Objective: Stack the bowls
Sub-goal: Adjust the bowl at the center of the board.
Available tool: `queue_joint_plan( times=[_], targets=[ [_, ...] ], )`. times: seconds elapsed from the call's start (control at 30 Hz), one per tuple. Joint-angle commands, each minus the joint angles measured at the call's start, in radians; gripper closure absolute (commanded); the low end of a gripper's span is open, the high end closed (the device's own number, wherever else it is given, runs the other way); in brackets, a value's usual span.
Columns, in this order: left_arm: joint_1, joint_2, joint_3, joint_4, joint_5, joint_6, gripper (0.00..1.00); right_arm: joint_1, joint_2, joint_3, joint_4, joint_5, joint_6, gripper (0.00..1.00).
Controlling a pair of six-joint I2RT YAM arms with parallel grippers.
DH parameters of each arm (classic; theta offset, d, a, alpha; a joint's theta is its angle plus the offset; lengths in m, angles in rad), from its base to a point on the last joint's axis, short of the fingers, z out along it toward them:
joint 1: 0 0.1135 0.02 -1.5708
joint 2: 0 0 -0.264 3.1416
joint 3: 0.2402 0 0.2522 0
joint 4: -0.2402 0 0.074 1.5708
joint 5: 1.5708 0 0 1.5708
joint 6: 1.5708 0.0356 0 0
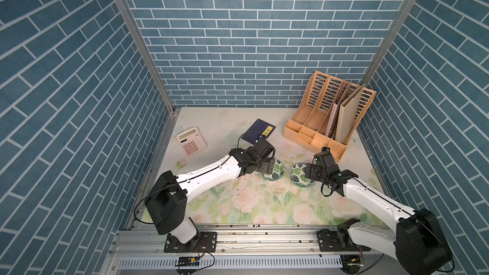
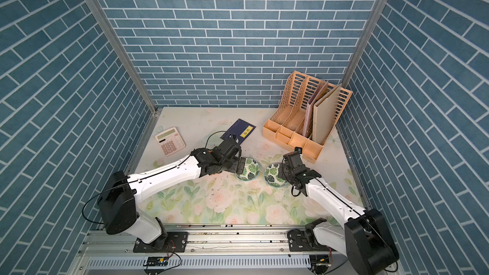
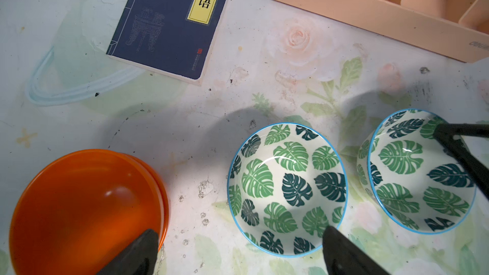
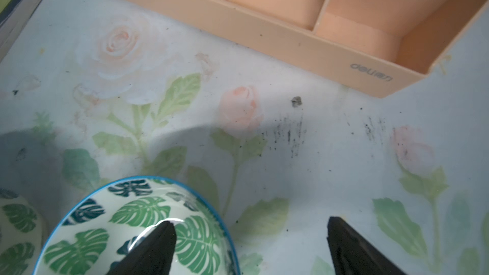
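Floral tabletop, nested orange bowls visible only from left wrist

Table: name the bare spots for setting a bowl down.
Free: the table's wide front stretch along the rail; the back strip between calculator and book. Crowded: the middle, around the leaf bowls and orange bowls.

Top cams overhead; wrist cams near leaf bowl.

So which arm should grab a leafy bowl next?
Right, probably: the open right pincer straddles the rim of one leaf bowl, one finger inside, one outside. The left pincer hangs open between the orange bowls and the other leaf bowl.
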Motion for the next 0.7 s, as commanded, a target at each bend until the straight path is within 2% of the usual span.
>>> queue_joint_plan(
  times=[0.0,0.2,0.4,0.5,0.67],
  targets=[
    [-0.003,0.028,-0.026,0.011,0.015,-0.033,0.03,0.030,0.002,0.039,-0.021,0.058,0.044,0.06],
    [-0.004,0.063,-0.100,0.077,0.145,-0.148,0.10,0.031,-0.038,0.069,-0.014,0.086,0.016,0.06],
    [-0.007,0.105,-0.139,0.112,0.216,-0.266,0.17,0.031,-0.046,0.078,0.001,0.107,-0.015,0.05],
    [-0.018,0.129,-0.124,0.115,0.211,-0.288,0.19,0.031,-0.042,0.071,0.022,0.107,-0.028,0.05],
    [-0.022,0.179,-0.103,0.122,0.203,-0.311,0.30,0.031,-0.026,0.066,0.048,0.102,-0.043,0.05]
  ],
)
